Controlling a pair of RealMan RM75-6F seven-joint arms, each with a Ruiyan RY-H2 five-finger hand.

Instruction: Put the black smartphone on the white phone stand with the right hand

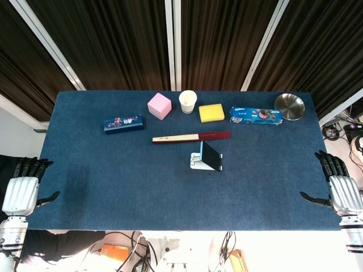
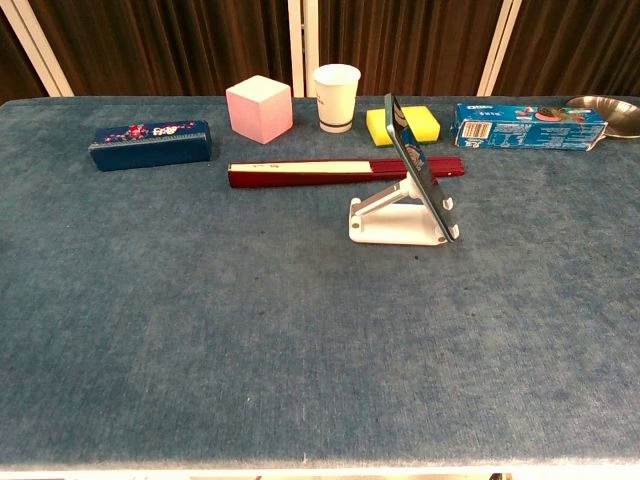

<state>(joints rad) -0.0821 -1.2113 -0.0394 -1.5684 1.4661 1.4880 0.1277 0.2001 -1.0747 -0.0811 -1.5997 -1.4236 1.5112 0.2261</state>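
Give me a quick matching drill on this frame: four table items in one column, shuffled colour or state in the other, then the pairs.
Column 1:
1. smartphone
2. cube
3. paper cup
4. sponge

Column 2:
A. yellow, lying flat at the back of the table
B. black, leaning tilted on the white phone stand
C. white, standing upright
D. pink, between the dark blue box and the cup

Pairs: 1-B, 2-D, 3-C, 4-A
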